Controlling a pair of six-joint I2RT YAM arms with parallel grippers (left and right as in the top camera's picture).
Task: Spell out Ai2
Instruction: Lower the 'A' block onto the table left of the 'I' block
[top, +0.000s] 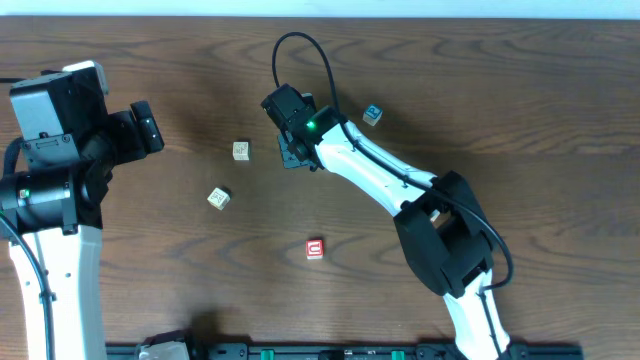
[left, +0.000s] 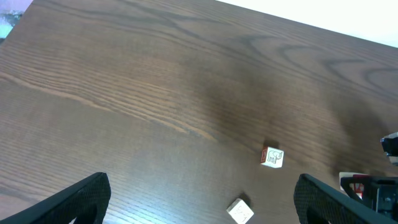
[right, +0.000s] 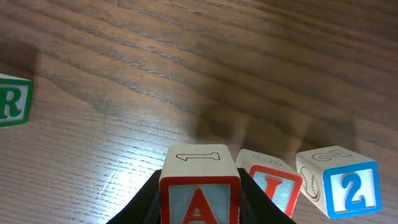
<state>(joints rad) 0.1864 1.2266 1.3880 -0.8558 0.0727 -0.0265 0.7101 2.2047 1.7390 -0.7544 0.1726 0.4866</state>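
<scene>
Right gripper (right: 200, 208) is clamped on the A block (right: 199, 190). The dark fingers (right: 146, 200) press both sides of it, and the red A faces the right wrist camera. We cannot tell whether the block sits on the table (top: 500, 80) or is just above it, because its base is cut off by the frame.

The I block (right: 270, 180) is just beside the A block on its right, turned a little, with one finger between the two. The 2 block (right: 339, 180) is next in line to the right, blue-framed, close against the I block. We cannot tell if they touch. Read from the right wrist camera, the row goes A, I, 2.

A green R block (right: 12, 99) is at the left edge of that view, well apart from the row.

From overhead, the right arm reaches from the lower right up to the middle of the table, and its gripper hides the A and I blocks.

The left gripper (left: 203, 186) has its fingers spread wide with nothing between them. It hangs over bare wood at the left side of the table.

Loose blocks seen from overhead:
- upper pale block (top: 240, 150), just left of the right gripper
- lower pale block (top: 219, 198), near it
- red block (top: 315, 249), well apart toward the near edge
- blue block (top: 372, 115), beside the right arm on the far side
</scene>
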